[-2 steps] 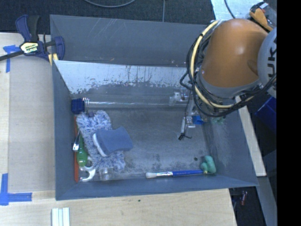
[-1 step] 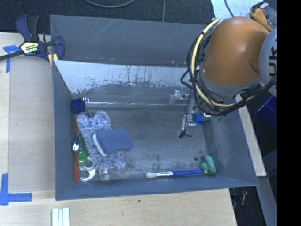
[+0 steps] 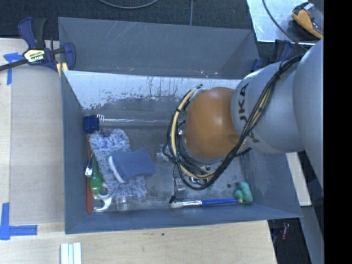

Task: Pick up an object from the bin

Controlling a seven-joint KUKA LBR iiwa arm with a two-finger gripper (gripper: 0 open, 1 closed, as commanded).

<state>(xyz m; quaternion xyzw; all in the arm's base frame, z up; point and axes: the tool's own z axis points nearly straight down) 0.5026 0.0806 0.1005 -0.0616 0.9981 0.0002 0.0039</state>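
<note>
My gripper (image 3: 178, 190) reaches down in the middle of the bin, mostly hidden under the arm's orange cover. Its lower end hangs just above the white tip of a blue-handled brush (image 3: 212, 202), which lies along the bin's near wall. A green plastic piece (image 3: 243, 192) rests at the brush's right end. Left of the gripper sits a blue sponge-like pad (image 3: 132, 164) on a blue and white fluffy cloth (image 3: 109, 143). Whether anything is held is hidden.
A clear tube with a blue cap (image 3: 91, 124) lies along the far wall. Against the left wall are a green and orange tool (image 3: 93, 181) and a clear plastic piece (image 3: 103, 204). The arm covers the bin's right part.
</note>
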